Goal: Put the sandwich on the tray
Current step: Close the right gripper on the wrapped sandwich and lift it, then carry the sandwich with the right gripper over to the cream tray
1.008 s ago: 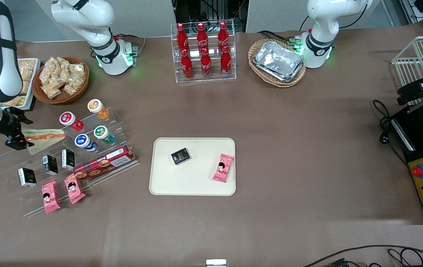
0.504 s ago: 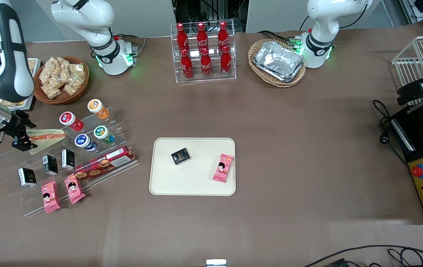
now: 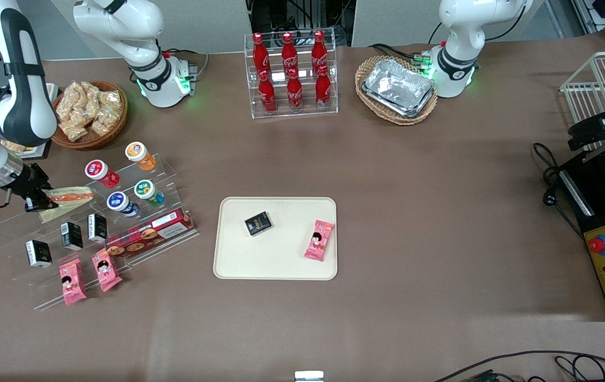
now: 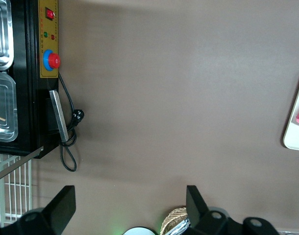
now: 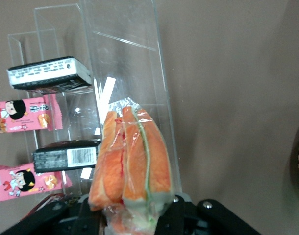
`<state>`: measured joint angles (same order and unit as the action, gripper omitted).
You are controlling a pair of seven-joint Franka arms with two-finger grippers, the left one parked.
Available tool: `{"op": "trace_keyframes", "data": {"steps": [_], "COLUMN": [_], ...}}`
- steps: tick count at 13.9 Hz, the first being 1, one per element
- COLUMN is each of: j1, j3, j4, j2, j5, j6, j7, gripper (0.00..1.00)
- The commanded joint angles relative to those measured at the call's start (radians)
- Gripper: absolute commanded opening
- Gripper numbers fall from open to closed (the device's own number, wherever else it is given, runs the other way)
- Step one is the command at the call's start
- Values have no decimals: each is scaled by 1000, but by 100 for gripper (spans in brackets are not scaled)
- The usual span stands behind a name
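The right arm's black two-finger gripper (image 3: 37, 200) is clamped on the plastic-wrapped triangular sandwich (image 3: 66, 198), its long axis pointing 3 o'clock toward the flat cream rectangular tray (image 3: 281, 265).

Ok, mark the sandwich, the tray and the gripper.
sandwich (image 5: 132, 161): right wrist view, orange filling face.
tray (image 3: 281, 254): front view, bare cream floor.
gripper (image 3: 37, 200): front view, fingertips at the sandwich's end.

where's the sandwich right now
The sandwich sits on the clear stand at the working arm's end, gripped by the claw, beside the blue-capped jar.
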<state>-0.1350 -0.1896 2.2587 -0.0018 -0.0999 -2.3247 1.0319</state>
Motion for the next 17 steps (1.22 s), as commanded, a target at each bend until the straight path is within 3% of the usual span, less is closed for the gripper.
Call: {"op": "trace_keyframes", "data": {"steps": [1, 4, 8, 11, 15, 17], "j1": [0, 3, 84, 185, 398, 490], "j3": [-5, 2, 24, 73, 91, 91], "j4": [-55, -285, -479, -522, -525, -556], "j2": [-73, -72, -67, -66, -28, 58], "j5": [-18, -6, 57, 68, 95, 144], "j6": [77, 377, 617, 671, 657, 613], "j7": [-42, -67, -11, 231, 523, 678], "gripper": [0, 0, 0, 0, 0, 0]}}
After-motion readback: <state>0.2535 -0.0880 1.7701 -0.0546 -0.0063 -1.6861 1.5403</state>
